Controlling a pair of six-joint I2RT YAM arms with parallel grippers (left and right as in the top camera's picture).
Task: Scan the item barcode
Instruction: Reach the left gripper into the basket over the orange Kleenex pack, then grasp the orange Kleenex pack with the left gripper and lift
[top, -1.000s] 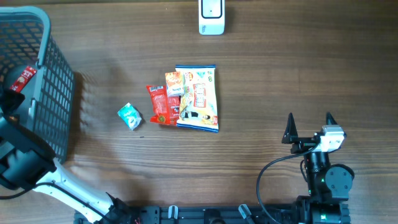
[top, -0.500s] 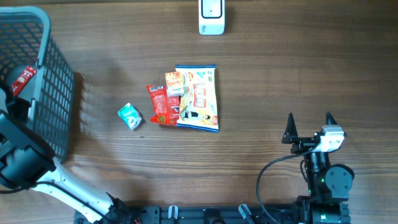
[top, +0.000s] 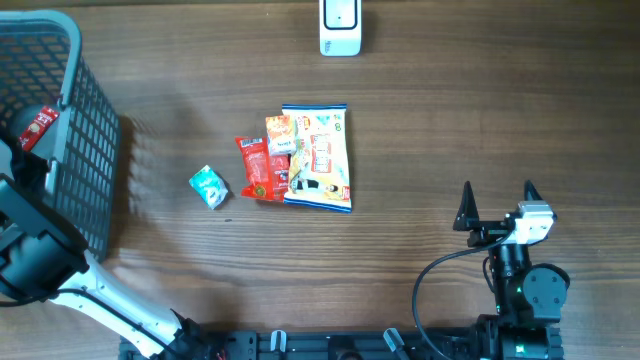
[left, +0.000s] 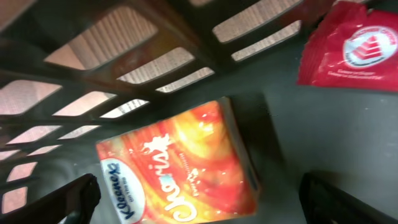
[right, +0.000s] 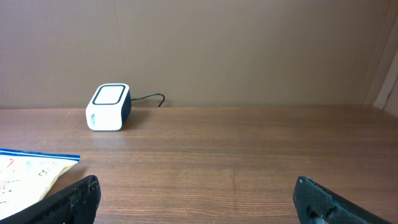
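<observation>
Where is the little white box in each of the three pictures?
Overhead: white box at the top edge, centre.
Left wrist: not in it; only the basket's inside shows.
Right wrist: left of centre, mid-height.
Shared landmark: the large snack bag, overhead centre, right wrist's bottom-left corner.

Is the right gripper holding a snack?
No, the right gripper stands open and empty over the bare table, apart from the snacks.

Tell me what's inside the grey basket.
An orange Kleenex tissue pack lies on the floor of the basket, with a red packet near it. From overhead the left arm covers much of the interior, so anything else there cannot be seen.
</observation>
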